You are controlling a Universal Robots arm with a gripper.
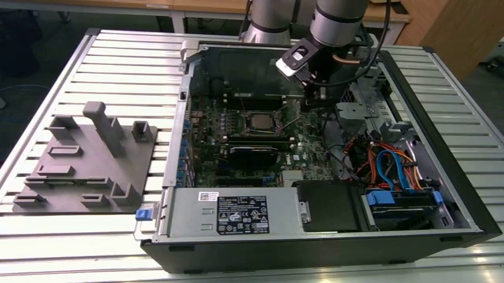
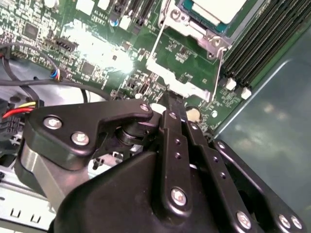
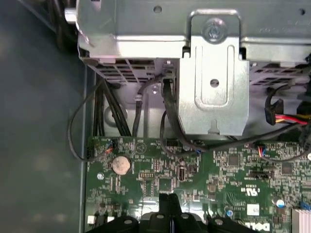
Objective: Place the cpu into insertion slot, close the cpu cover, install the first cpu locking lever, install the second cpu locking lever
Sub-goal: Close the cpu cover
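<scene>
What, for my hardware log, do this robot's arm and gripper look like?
The arm is a silver-grey metal tube with darker grey joints; a black cable loops beside its wrist, where a small black-and-white camera box sits. The gripper is matte black linkage bars studded with silver screws.

Open computer case (image 1: 464,194) on the table (image 1: 118,65), parts rack (image 1: 87,171) beside it.
I see the rack at the exterior view's left of the case; inside, the chip (image 1: 258,120) sits in its socket (image 1: 241,118) on the board (image 1: 205,141), the gripper (image 1: 308,101) just at the exterior view's right of it, cables (image 1: 390,165) further right.
</scene>
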